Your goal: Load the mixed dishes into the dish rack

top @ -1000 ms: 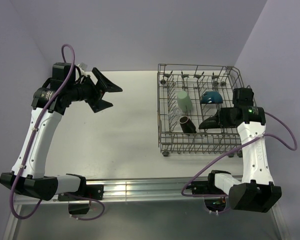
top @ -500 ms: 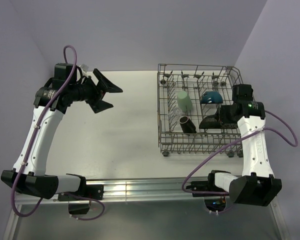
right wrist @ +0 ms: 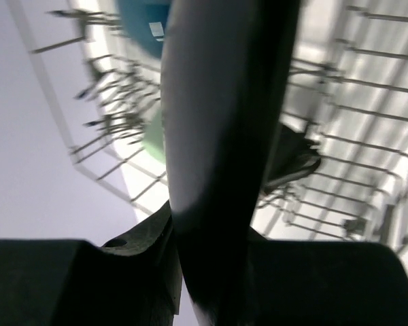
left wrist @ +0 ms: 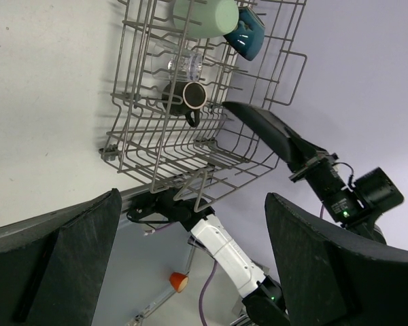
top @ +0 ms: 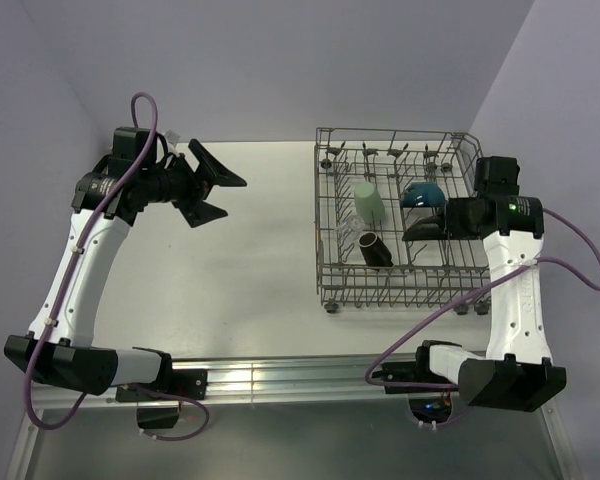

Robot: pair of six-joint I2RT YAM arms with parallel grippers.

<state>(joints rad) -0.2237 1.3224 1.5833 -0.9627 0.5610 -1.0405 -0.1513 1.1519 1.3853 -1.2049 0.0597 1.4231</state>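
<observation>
The grey wire dish rack (top: 319,215) stands on the right of the table. Inside it lie a pale green cup (top: 369,201), a small clear glass (top: 345,232), a brown mug (top: 374,250) and a dark teal bowl (top: 423,194). My right gripper (top: 442,222) is shut on the edge of a rounded black bowl (top: 420,226), held above the rack's right half just in front of the teal bowl. In the right wrist view the black bowl fills the middle between the jaws. My left gripper (top: 208,185) hangs open and empty over the table's left side, far from the rack (left wrist: 156,146).
Upright tines and a small cutlery row (top: 395,155) line the rack's far end. A metal rail (top: 280,375) runs along the near table edge between the arm bases. Purple walls close in behind and at both sides.
My right arm has raised the black bowl and carried it back toward the teal bowl. The left arm has shifted only slightly, still open.
</observation>
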